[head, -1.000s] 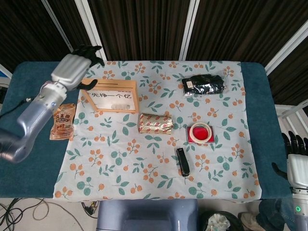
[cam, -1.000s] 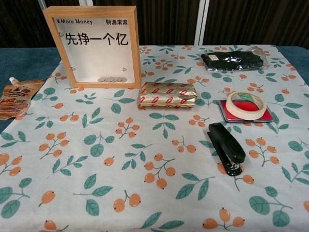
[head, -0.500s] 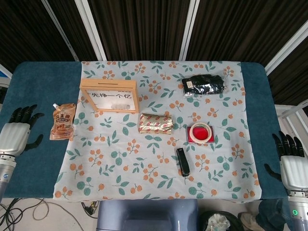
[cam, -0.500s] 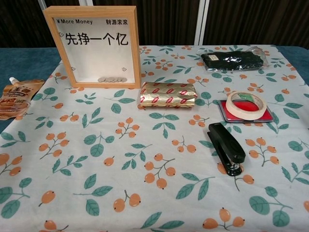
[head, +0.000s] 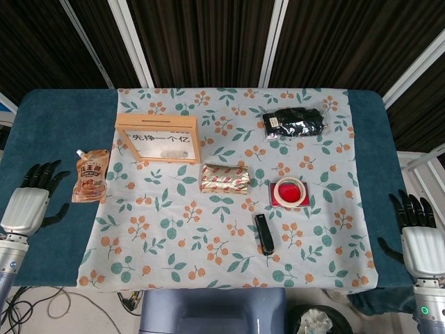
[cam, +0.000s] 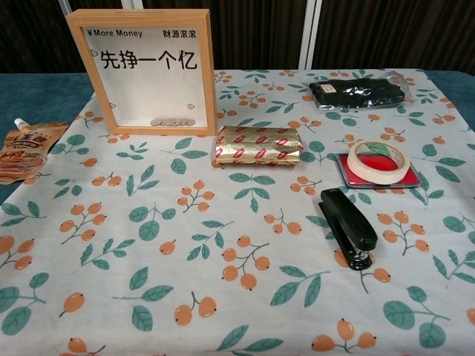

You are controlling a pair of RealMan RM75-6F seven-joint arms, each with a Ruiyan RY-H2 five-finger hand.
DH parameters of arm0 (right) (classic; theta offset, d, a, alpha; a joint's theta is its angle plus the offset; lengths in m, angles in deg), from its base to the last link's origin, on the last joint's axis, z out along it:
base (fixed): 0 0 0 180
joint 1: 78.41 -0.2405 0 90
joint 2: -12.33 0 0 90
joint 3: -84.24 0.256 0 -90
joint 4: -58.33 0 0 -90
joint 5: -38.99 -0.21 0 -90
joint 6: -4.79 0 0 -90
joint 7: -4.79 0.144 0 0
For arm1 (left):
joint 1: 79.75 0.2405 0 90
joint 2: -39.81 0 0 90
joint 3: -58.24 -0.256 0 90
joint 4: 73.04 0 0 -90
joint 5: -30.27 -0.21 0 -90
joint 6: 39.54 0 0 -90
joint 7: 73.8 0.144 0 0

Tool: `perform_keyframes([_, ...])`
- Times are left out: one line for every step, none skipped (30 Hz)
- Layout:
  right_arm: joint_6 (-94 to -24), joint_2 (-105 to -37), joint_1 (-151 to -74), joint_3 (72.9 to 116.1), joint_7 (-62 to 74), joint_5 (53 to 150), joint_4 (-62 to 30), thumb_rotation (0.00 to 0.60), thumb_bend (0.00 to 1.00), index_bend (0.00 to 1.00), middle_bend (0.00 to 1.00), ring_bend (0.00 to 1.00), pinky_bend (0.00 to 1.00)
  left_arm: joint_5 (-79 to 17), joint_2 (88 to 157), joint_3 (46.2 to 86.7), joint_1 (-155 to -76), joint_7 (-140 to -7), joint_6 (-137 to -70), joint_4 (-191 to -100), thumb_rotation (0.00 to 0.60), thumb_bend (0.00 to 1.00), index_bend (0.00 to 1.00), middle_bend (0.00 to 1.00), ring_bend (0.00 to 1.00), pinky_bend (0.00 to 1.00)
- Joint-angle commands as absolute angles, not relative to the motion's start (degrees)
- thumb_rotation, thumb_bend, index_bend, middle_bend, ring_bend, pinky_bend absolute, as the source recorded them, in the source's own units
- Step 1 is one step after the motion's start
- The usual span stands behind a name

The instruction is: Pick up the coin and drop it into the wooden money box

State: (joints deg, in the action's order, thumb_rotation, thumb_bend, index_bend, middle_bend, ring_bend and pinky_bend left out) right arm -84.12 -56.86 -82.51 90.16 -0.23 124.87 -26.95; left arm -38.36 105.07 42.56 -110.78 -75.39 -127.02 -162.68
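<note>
**Both hands low at the frame edges, coins inside the box**

Head view, lower corners: left hand (head: 26, 207) at lower left, right hand (head: 421, 240) at lower right. Both have fingers spread and hold nothing; both sit off the floral cloth (head: 208, 257), over the blue table (head: 49, 257). Neither shows in the chest view.

Nearest on the cloth: black stapler (cam: 347, 227), lower right of centre. Just above it, a tape roll (cam: 379, 161) lying on a red tray (cam: 343, 170). Centre: gold-wrapped packet (cam: 257, 145). Left edge: orange spouted pouch (cam: 21, 151), almost wholly off the cloth.

Further back, upper left: wooden money box (cam: 145, 68), upright, clear front. A row of coins (cam: 172, 122) lies on its floor. Far upper right: black bagged item (cam: 360, 92).
</note>
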Motion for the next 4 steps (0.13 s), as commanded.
perform_keyframes([-84.3, -56.7, -82.4, 90.2, -0.3, 125.0, -27.2, 0.6, 0.3, 0.0, 0.0, 0.0, 0.0, -39.3, 104.6, 43.6, -109.7, -74.5, -126.8, -163.1, 0.6, 0.34, 0.17, 0.0, 0.0, 0.0])
perform_keyframes([-84.3, -56.7, -82.4, 90.1, -0.3, 125.0, -27.2, 0.6, 0.3, 0.0, 0.0, 0.0, 0.0, -39.5, 104.4, 43.8, -109.4, -74.2, -126.7, -163.2, 0.6, 0.34, 0.17, 0.0, 0.0, 0.0])
perform_keyframes([-84.3, -56.7, -82.4, 90.1, -0.3, 125.1, -27.3, 0.6, 0.3, 0.0, 0.0, 0.0, 0.0, -39.7, 104.3, 44.2, -109.1, -73.8, -126.6, -163.4, 0.6, 0.34, 0.17, 0.0, 0.0, 0.0])
perform_keyframes([-84.3, -56.6, -82.4, 90.2, -0.2, 125.0, -27.3, 0.6, 0.3, 0.0, 0.0, 0.0, 0.0, -39.8, 104.2, 44.6, -108.6, -73.6, -126.5, -163.5, 0.6, 0.34, 0.17, 0.0, 0.0, 0.0])
